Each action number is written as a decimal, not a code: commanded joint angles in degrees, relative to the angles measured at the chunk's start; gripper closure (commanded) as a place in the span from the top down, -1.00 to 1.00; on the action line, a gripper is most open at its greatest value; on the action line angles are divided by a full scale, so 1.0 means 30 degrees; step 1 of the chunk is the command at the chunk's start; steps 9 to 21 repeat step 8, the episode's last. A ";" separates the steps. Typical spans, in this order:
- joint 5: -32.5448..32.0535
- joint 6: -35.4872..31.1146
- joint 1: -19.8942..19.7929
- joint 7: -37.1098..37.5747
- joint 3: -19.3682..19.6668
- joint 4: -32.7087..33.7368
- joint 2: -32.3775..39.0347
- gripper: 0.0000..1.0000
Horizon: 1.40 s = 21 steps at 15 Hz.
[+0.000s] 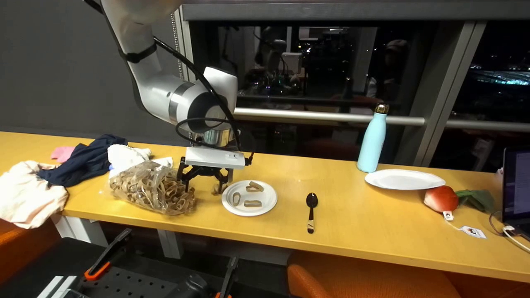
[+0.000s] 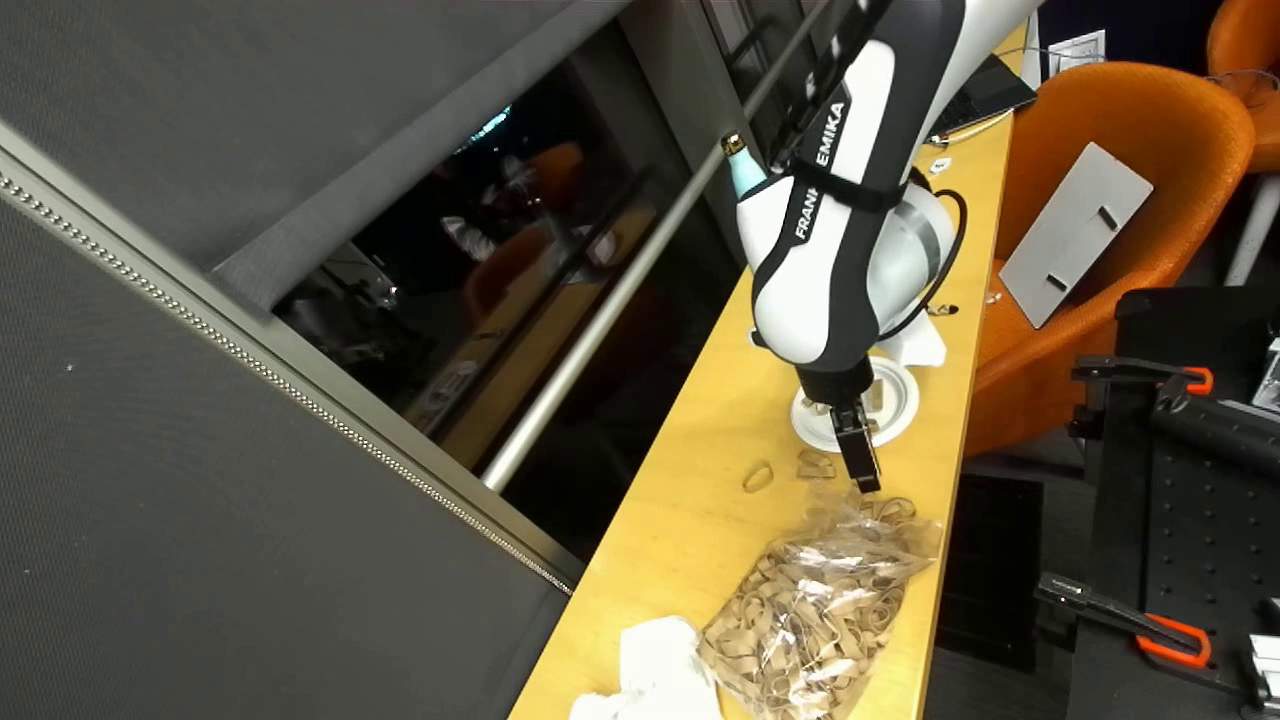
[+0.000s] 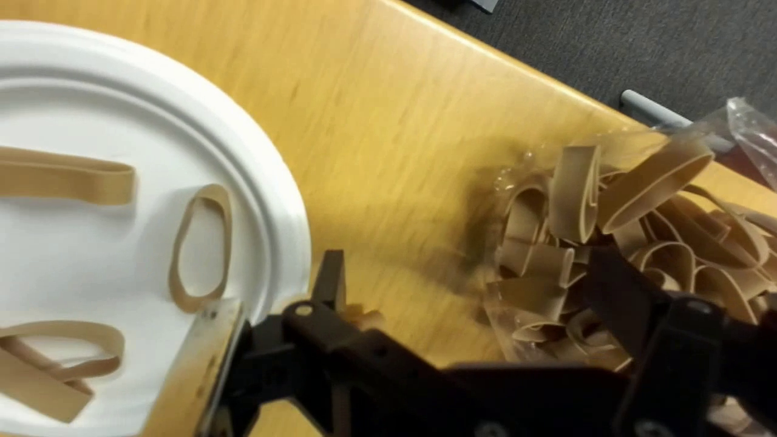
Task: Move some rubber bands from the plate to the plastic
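In an exterior view, the end effector (image 1: 203, 185) is positioned above the bench (image 1: 352, 219), between the round plate (image 1: 268, 196) and the transparent plastic bag (image 1: 151, 186). Its jaws are spread apart, in the released state. The round plate carries three rubber bands (image 1: 252, 203); the plastic bag contains many more. A dark spoon (image 1: 311, 200) lies beside the round plate. Farther along the bench are a light blue bottle (image 1: 372, 142) and a white dish (image 1: 403, 180).

In an exterior view, loose rubber bands (image 2: 817, 470) lie on the bench near the round plate. The arm (image 2: 800, 310) masks part of the round plate. A white cloth (image 2: 665, 665) is located just beside the plastic bag.

In the wrist view, the fingers (image 3: 331, 279) stand wide apart: one near the rim of the round plate, the other in front of the bands in the plastic bag. Contact between this finger and the plastic bag cannot be determined.
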<state>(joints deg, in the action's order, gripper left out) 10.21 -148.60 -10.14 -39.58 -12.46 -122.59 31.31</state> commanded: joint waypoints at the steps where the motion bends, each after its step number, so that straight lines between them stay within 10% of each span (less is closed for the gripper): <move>1: -0.0558 -0.0052 0.0199 0.0688 0.0513 -0.0784 -0.1860 1.00; 21: -0.1310 -0.0097 0.0456 0.2171 0.1663 -0.0988 -0.3026 1.00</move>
